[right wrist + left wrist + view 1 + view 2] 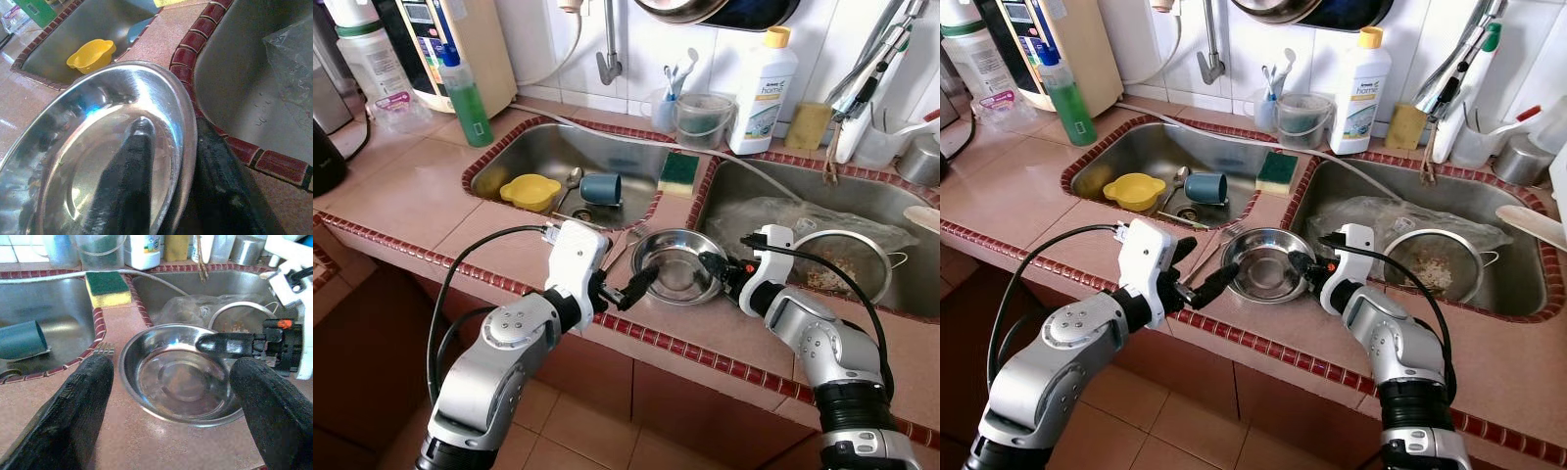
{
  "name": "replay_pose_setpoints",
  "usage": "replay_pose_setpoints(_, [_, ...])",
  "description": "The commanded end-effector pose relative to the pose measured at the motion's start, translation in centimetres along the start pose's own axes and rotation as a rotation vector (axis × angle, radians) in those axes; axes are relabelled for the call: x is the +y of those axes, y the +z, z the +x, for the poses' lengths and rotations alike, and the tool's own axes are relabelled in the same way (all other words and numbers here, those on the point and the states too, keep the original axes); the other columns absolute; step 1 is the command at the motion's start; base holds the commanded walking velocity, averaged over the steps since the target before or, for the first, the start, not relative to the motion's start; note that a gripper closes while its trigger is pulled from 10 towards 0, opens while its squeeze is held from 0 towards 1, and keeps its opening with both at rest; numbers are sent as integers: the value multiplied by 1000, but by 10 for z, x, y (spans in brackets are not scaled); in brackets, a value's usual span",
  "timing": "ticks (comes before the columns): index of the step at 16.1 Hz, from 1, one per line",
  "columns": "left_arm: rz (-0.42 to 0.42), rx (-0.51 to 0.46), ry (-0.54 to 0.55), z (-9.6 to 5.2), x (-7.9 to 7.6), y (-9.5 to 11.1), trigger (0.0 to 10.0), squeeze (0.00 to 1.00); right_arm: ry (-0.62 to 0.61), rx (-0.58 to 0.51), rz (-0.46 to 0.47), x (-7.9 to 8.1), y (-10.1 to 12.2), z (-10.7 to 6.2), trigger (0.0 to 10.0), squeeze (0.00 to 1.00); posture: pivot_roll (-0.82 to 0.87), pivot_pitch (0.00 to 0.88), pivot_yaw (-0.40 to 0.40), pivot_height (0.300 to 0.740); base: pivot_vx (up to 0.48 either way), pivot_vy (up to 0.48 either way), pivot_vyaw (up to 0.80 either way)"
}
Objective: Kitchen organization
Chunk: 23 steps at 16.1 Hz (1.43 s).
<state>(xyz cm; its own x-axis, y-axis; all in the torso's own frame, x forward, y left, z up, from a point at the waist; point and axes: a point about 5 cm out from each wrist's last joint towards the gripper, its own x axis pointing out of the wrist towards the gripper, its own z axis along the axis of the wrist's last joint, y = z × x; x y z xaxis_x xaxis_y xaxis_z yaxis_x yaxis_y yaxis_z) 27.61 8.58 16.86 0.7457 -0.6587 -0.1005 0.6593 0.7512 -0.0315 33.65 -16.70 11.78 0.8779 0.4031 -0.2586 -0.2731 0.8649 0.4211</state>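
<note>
So the shallow round stainless steel bowl (675, 266) is sat on the tiled table between the two sinks, its rim clamped in the right gripper (717, 268) jaws; left gripper (639, 284) jaws are held apart beside it. Probably a lift is needed next

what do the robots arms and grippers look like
Both arms are silver metal with rounded joint housings and white wrist blocks. A black cable loops from each wrist. The left gripper and right gripper have long black fingers; the right one shows a small orange mark.
</note>
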Motion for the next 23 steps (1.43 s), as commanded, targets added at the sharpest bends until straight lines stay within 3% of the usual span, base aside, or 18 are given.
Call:
replay_pose_setpoints(1, [17,-4,-52,-3,-7,3,10000,0,3,-9,15,0,4,2,0,0,-190,47,34,740,0,0,0])
replay_pose_setpoints(10, [48,31,-102,-5,-13,-2,10000,0,10,-23,38,0,7,2,0,0,-191,45,36,740,0,0,0])
replay_pose_setpoints(19, [36,-6,-36,-2,2,5,10000,0,45,-119,86,2,27,-3,0,0,-192,31,39,740,0,0,0])
replay_pose_setpoints(20, [19,-17,-17,-2,5,6,10000,0,70,-174,85,5,34,-5,980,0,-191,29,39,740,0,0,0])
replay_pose_setpoints(21, [16,-28,8,-2,9,7,10000,0,88,-232,84,8,42,-7,9255,0,-191,29,39,740,0,0,0])
replay_pose_setpoints(22, [23,-39,35,-2,13,9,10000,0,92,-286,79,9,49,-10,10000,0,-189,25,39,740,0,0,0])
replay_pose_setpoints(23, [17,-44,52,-2,17,9,10000,0,100,-341,83,11,56,-12,10000,0,-188,23,39,740,0,0,0])
